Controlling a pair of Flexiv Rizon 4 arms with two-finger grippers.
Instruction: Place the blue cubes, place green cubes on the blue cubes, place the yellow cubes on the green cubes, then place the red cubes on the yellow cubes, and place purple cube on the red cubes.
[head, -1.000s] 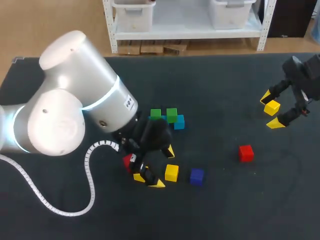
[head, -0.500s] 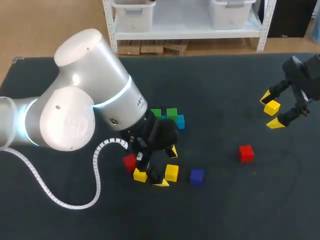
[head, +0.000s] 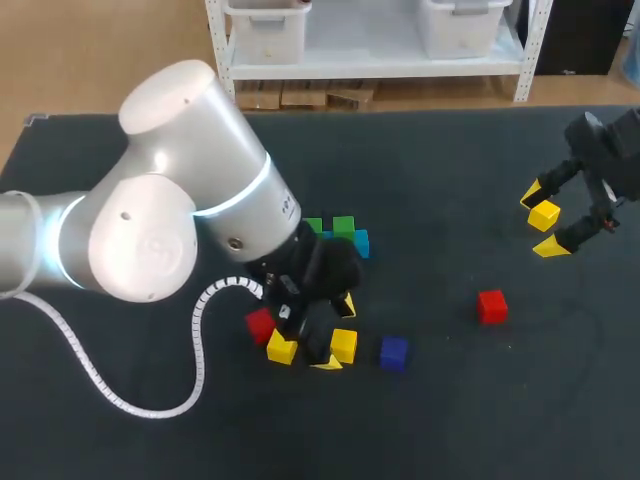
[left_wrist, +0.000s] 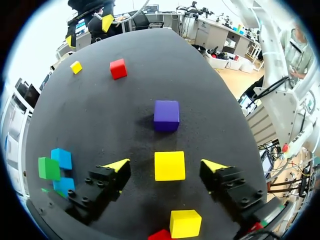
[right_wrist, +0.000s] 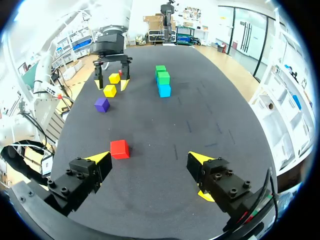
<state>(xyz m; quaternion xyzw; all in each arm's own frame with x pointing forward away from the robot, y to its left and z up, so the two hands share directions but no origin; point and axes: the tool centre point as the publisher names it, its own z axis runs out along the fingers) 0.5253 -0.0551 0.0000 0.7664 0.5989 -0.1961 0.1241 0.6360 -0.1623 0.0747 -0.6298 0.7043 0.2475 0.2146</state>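
My left jaws stood apart around a yellow cube (left_wrist: 169, 165) on the tabletop (left_wrist: 125, 125), touching neither side; the purple cube (left_wrist: 166, 115) lay just ahead. My right jaws hung apart near another yellow cube.

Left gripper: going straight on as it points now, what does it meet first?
Probably the yellow cube, centred between the left gripper's open fingers; the purple cube lies beyond it. Depth is unclear.
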